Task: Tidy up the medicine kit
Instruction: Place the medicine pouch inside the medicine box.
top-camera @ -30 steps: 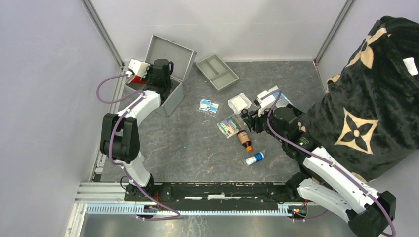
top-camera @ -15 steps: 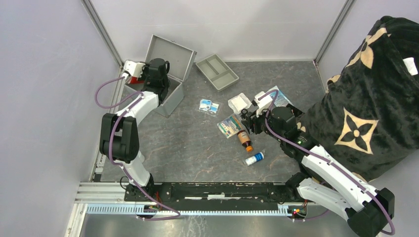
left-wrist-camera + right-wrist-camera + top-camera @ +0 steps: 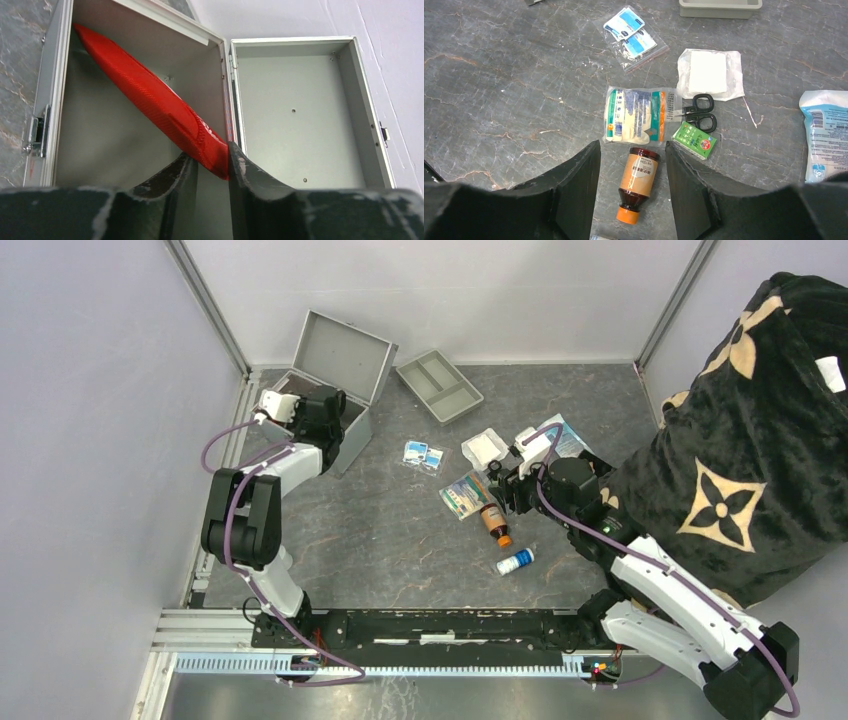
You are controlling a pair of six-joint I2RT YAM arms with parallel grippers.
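Observation:
The medicine kit [image 3: 349, 443], a silver-grey metal case, stands open at the back left with its lid [image 3: 345, 356] tipped back. In the left wrist view a flat red pouch [image 3: 150, 97] lies slantwise inside the kit [image 3: 110, 135]. My left gripper [image 3: 210, 154] hangs over the case with its jaws parted. The pouch's near end still sits between the tips and leans on the right finger [image 3: 240, 167]. My right gripper [image 3: 633, 146] is open above a brown bottle [image 3: 638, 175] with an orange cap, which lies on the table between the fingers.
A grey divided tray [image 3: 438, 386] lies behind the middle. Around the bottle lie a sachet bag [image 3: 423, 455], a gauze pack [image 3: 709, 72], a glove packet [image 3: 639, 115], scissors [image 3: 699, 111], a green box [image 3: 695, 140] and a small white vial [image 3: 515, 561]. Black patterned cloth [image 3: 750, 440] fills the right.
My left gripper's jaws have begun to open around the red pouch's end, and the gripper has moved down into the case. The right gripper stayed in place over the bottle.

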